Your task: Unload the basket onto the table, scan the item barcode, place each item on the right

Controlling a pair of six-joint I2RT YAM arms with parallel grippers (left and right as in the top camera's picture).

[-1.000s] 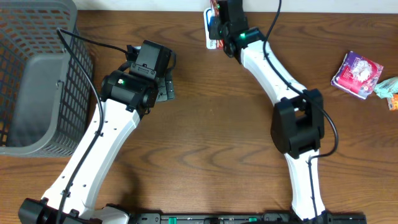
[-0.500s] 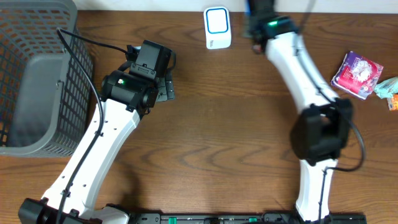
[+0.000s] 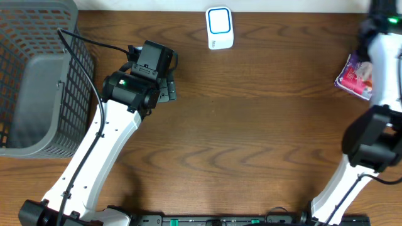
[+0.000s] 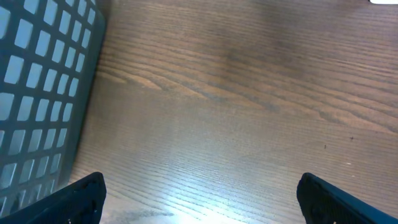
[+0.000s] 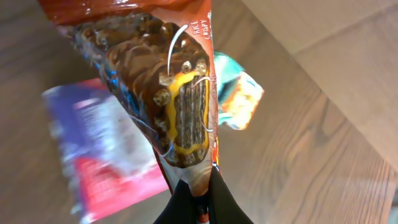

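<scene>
The item is a chocolate snack bar in a brown and orange wrapper (image 5: pixel 174 93). My right gripper (image 5: pixel 200 198) is shut on the wrapper's lower end, holding it above the table. No barcode shows on the side facing this camera. In the overhead view the right arm (image 3: pixel 380 44) reaches to the far right edge, and its gripper and the bar are hidden there. The white scanner with a blue-rimmed window (image 3: pixel 219 28) stands at the back centre. My left gripper (image 4: pixel 211 205) hangs open over bare wood, left of centre (image 3: pixel 164 88).
A grey mesh basket (image 3: pixel 31 75) fills the left end of the table. A pink and purple packet (image 3: pixel 353 74) lies at the right edge under the right arm. A teal packet (image 5: pixel 241 93) lies beside it.
The right arm has swung from the scanner at the back centre across to the far right edge, carrying the snack bar. The left arm has not moved.
</scene>
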